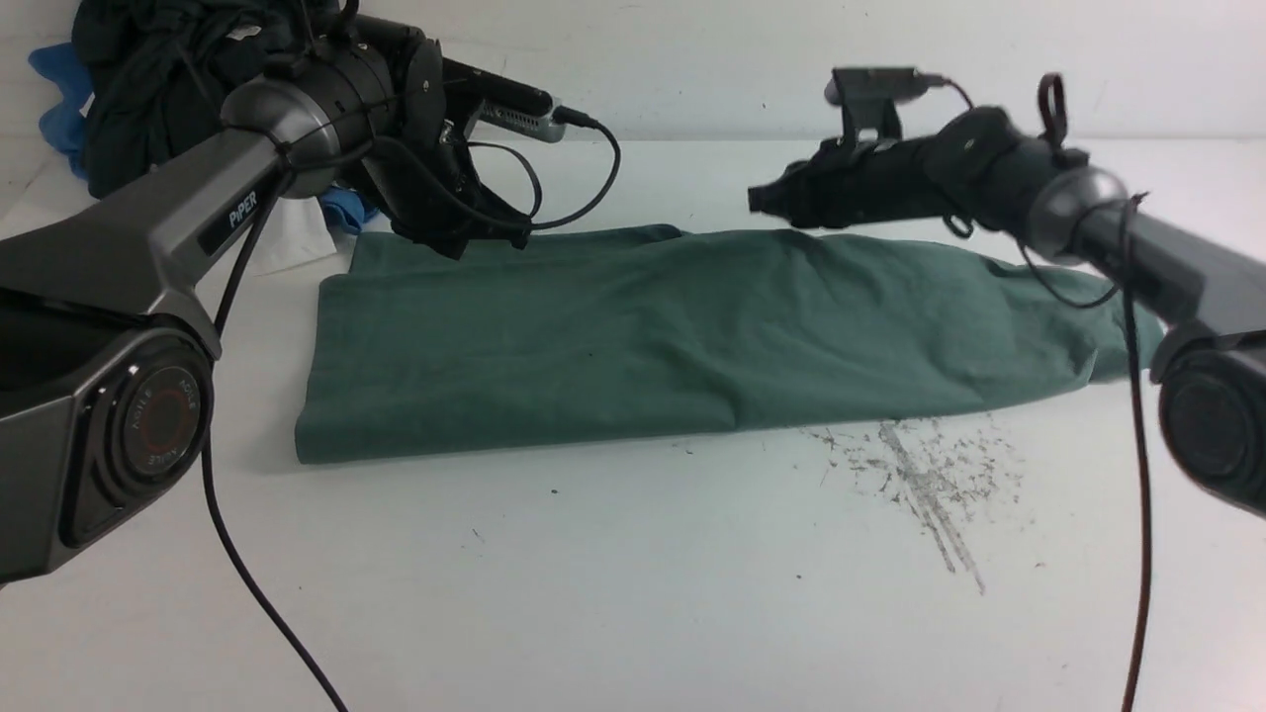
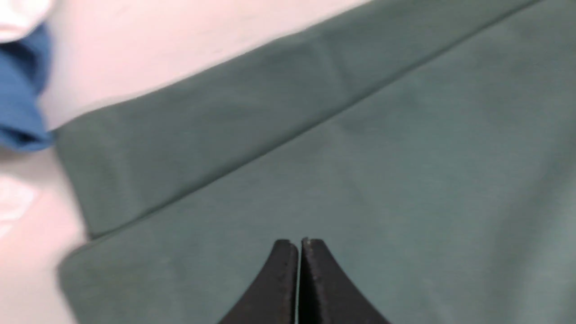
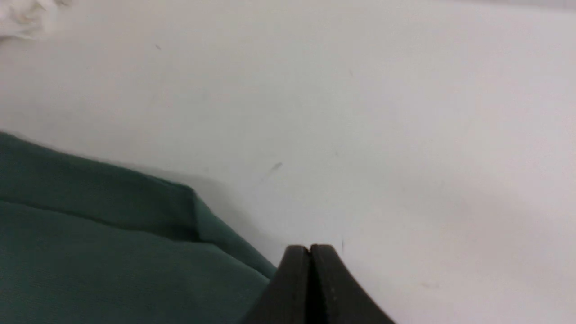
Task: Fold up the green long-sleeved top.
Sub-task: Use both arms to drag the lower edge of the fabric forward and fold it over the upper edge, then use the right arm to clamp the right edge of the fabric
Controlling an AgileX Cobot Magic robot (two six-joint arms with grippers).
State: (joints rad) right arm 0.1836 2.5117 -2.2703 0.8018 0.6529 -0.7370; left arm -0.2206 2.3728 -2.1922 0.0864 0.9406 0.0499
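Note:
The green long-sleeved top [image 1: 633,336] lies on the white table, folded into a long flat band running from left to right; neck, sleeves and print are hidden. My left gripper [image 1: 465,242] hangs low over the band's far left corner. In the left wrist view its jaws [image 2: 298,243] are shut over the green cloth [image 2: 382,157], with nothing between them. My right gripper [image 1: 757,201] hovers above the band's far edge, right of the middle. Its jaws [image 3: 310,247] are shut and empty beside the green top's edge [image 3: 112,252].
A dark garment pile [image 1: 158,69] sits at the back left, with blue cloth [image 1: 348,210] and white cloth [image 1: 292,237] beside it. The blue cloth [image 2: 22,90] lies close to the top's corner. Grey scuff marks [image 1: 920,475] mark the table before the band. Arm cables hang at both sides.

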